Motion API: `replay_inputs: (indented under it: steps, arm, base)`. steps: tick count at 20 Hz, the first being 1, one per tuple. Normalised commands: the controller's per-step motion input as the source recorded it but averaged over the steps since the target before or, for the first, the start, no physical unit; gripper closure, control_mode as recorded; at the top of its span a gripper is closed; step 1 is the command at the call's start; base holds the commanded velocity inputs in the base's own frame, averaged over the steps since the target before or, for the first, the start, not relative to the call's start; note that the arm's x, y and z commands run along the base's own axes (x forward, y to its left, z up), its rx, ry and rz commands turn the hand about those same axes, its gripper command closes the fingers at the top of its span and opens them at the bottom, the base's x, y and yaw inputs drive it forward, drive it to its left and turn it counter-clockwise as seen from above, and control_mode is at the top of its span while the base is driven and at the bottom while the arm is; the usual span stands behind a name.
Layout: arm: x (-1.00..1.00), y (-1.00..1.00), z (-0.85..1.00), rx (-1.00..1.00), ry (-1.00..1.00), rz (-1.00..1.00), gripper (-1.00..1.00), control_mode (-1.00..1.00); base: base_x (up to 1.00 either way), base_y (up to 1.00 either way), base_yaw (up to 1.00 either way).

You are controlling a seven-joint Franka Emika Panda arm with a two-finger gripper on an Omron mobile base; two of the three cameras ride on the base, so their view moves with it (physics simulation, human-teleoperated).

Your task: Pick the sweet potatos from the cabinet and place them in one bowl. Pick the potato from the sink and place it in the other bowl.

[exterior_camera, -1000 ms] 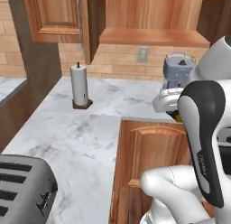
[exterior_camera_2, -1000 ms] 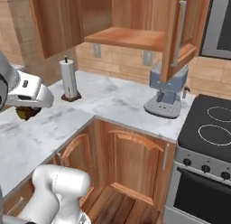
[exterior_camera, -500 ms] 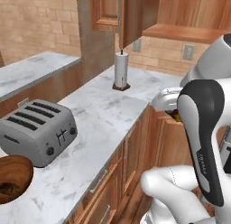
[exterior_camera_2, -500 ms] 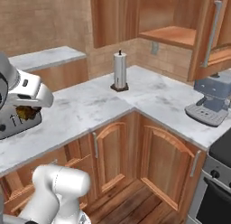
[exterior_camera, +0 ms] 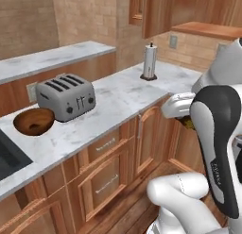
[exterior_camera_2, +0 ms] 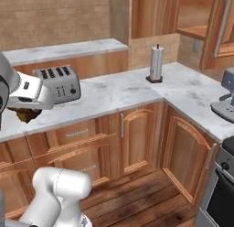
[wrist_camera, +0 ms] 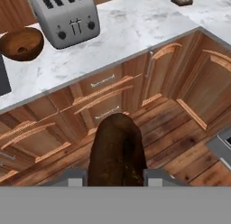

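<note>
My gripper (wrist_camera: 115, 175) is shut on a dark olive-brown sweet potato (wrist_camera: 116, 146), which stands up between the fingertips over the wooden floor and the lower cabinet doors. From the base, the gripper (exterior_camera: 185, 119) hangs in front of the counter edge, with the tuber (exterior_camera_2: 26, 115) under the white hand. The reddish-brown bowl (exterior_camera: 34, 121) sits on the marble counter left of the toaster, also at the top left of the hand view (wrist_camera: 21, 43); a darker patch lies inside it. A corner of the black sink (exterior_camera: 8, 158) is left of the bowl. The open wooden cabinet (exterior_camera: 208, 28) is high at the right.
A silver toaster (exterior_camera: 66, 96) stands beside the bowl. A paper towel holder (exterior_camera: 150, 62) is in the counter's corner. In the right base view a coffee machine (exterior_camera_2: 225, 102) and a stove front (exterior_camera_2: 221, 180) sit at the right. Lower cabinet doors line the counter above the wood floor.
The whole scene has shifted as the base turned left: the toaster, bowl and sink edge have come into view. The gripper stays shut on the sweet potato.
</note>
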Motion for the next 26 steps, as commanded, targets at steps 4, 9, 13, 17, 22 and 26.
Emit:
replay_inputs:
  steps: [4,9,13,17,22,26]
  arm:
    - [0.00,0.00,0.00,0.00,0.00,0.00,1.00,1.00]
    - [0.00,0.00,0.00,0.00,0.00,0.00,1.00,1.00]
    - [0.00,0.00,0.00,0.00,0.00,0.00,1.00,1.00]
    - [0.00,0.00,0.00,0.00,0.00,0.00,1.00,1.00]
    - [0.00,0.00,0.00,0.00,0.00,0.00,1.00,1.00]
    - [0.00,0.00,0.00,0.00,0.00,0.00,1.00,1.00]
  base:
    - [-0.40,0.44,0.20]
    - [-0.05,0.82,0.23]
    - [0.02,0.50,0.43]
    - [0.00,0.04,0.50]
    - [0.05,-0.03,0.52]
    - [0.24,-0.22,0.39]
